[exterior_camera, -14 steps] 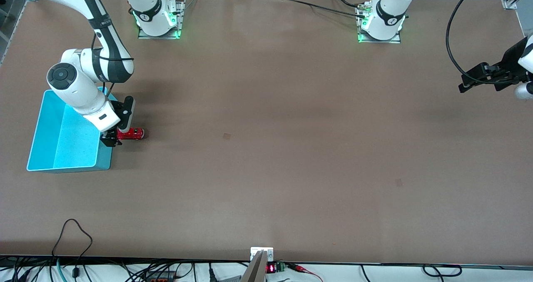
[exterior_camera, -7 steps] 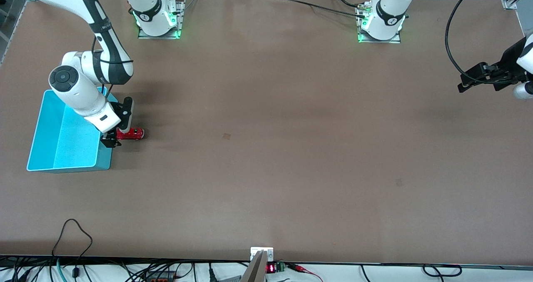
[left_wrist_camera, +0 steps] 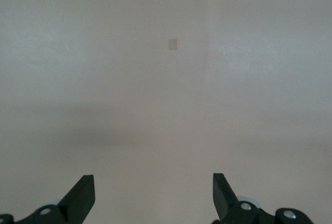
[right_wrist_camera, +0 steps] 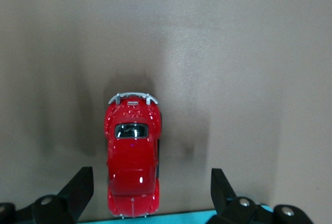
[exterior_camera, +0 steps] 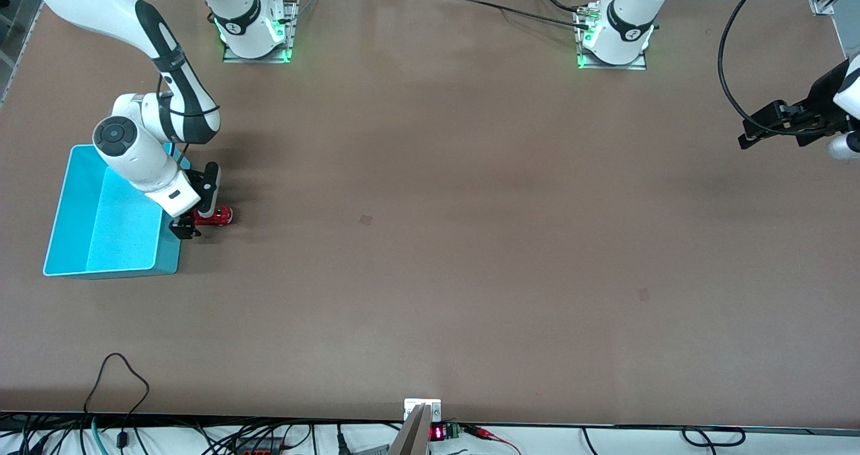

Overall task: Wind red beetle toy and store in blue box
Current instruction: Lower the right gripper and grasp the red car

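My spread right gripper (right_wrist_camera: 148, 190) straddles the beetle (right_wrist_camera: 132, 162) at the box's (exterior_camera: 67, 199) three o'clock; next: squeeze it; left gripper (left_wrist_camera: 154, 195) waits, spread.

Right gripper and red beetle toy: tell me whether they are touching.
Apart. The right wrist view shows the right gripper open, its fingers standing clear on each side of the red beetle toy, with bare table between them.
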Available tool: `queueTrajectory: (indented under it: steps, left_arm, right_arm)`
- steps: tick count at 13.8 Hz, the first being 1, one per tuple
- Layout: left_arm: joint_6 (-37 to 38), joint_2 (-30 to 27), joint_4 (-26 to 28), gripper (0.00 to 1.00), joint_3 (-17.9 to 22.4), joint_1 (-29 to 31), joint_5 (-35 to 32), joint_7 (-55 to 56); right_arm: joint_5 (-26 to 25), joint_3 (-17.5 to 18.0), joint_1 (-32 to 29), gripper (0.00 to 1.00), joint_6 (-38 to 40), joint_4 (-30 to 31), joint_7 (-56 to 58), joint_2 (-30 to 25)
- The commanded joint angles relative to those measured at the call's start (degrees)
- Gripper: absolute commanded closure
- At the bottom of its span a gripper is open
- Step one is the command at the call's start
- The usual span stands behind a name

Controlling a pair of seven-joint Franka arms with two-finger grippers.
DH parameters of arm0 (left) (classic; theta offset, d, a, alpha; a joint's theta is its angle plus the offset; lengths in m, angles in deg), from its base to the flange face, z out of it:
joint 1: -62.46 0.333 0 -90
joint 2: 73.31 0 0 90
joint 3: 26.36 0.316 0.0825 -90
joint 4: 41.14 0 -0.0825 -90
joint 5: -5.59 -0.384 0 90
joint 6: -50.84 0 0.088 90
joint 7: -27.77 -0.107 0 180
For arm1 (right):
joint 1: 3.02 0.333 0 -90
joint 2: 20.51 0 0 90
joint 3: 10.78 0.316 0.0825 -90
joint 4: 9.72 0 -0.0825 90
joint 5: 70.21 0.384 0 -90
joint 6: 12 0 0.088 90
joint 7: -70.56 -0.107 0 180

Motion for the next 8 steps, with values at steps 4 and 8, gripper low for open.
queueTrajectory:
  steps: [4,8]
  left_arm:
    - [0.3,-0.3,-0.5,0.00,-0.2,0.4,1.0,-0.7]
    - [0.0,-0.4,-0.4,0.00,-0.3,0.4,1.1,-0.7]
  right_arm:
    - [-0.3,0.4,-0.6,0.00,-2.8,0.6,-0.2,1.9]
    - [0.0,0.4,-0.5,0.00,-2.9,0.6,-0.3,2.1]
